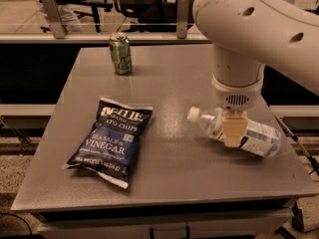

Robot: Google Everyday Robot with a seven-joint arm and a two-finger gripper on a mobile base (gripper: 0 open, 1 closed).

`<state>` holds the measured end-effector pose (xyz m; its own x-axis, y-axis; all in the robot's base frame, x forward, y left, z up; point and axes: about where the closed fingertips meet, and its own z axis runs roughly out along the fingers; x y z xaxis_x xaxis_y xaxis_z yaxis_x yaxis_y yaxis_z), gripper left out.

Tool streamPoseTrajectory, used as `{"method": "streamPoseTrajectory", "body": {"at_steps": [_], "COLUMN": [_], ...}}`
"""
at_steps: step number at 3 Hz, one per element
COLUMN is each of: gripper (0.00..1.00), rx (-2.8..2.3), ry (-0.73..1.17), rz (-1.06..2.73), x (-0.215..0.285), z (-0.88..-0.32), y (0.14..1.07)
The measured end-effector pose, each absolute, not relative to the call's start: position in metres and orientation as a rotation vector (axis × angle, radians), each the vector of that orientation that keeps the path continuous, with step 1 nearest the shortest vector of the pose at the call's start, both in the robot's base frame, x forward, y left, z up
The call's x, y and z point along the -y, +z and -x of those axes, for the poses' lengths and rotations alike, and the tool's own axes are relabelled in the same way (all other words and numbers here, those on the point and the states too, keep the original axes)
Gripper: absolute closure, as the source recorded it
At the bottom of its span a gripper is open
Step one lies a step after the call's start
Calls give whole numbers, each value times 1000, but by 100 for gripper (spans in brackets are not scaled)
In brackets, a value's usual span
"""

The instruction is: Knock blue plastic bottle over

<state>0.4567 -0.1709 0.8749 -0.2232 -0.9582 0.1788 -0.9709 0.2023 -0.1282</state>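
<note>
In the camera view there is one tabletop [184, 83], grey, and on it three things: one blue plastic bottle [264, 133], one green soda can [120, 54] and one chip bag [112, 141], dark blue, with the words "sea salt & vinegar" on it. There is also one white arm [249, 29], which comes down from the upper right and ends in one pincer [233, 136].

The blue plastic bottle lies on its side on the tabletop, directly under the pincer. Its long axis goes across the view, a little slanted. The white cap [193, 114] points to the left of the pincer and slightly away from the camera. The bottom end points to the right of the pincer and slightly toward the camera. The white label [253, 143] with dark print shows just to the right of the pincer.

The pincer hangs straight down over the middle of the bottle and covers a part of its body. Its tan tip is right at the bottle, but I cannot tell if it touches. I also cannot tell whether the pincer is apart or together.

The chip bag lies flat, well apart from the pincer, to its left. The green soda can stands upright, far to the left of the pincer and behind it, near the far edge of the tabletop.
</note>
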Motion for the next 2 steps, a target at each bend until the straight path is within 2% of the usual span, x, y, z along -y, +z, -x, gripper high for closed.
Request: {"method": "streamPoseTrajectory", "body": {"at_steps": [1, 2], "gripper": [0, 0], "rx": [2382, 2382], "ry": [325, 325], "rz": [-1919, -1919], "x": [170, 170], "z": [-456, -456], "y": [872, 872]}}
